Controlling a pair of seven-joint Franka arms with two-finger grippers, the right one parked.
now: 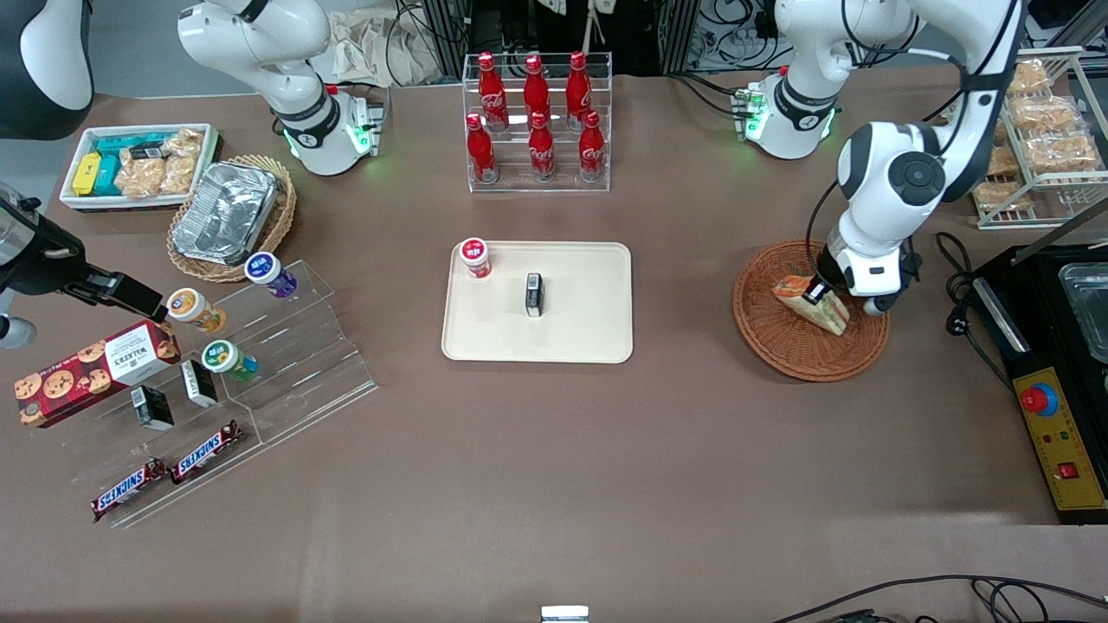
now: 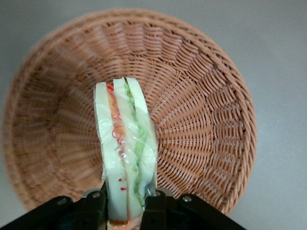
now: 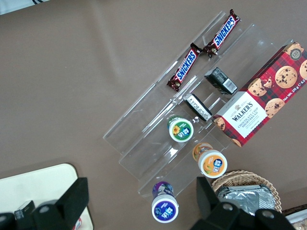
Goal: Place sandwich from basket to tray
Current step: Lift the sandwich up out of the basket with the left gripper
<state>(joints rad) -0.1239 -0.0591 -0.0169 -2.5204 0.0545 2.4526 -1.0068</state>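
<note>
The sandwich (image 1: 814,304) is a pale wedge with orange-red and green layers, standing on edge over the round reddish-brown wicker basket (image 1: 779,333) toward the working arm's end of the table. My left gripper (image 1: 818,294) is shut on the sandwich (image 2: 125,148), one black finger (image 2: 92,208) pressed on each bread face, inside the basket (image 2: 206,110). The cream-beige tray (image 1: 580,333) lies at the table's middle, holding a red-capped cup (image 1: 474,257) and a small black box (image 1: 534,294).
A clear rack of red cola bottles (image 1: 537,121) stands farther from the front camera than the tray. A black appliance (image 1: 1052,381) sits beside the basket at the table's edge. A clear stepped stand with snacks (image 1: 216,381) lies toward the parked arm's end.
</note>
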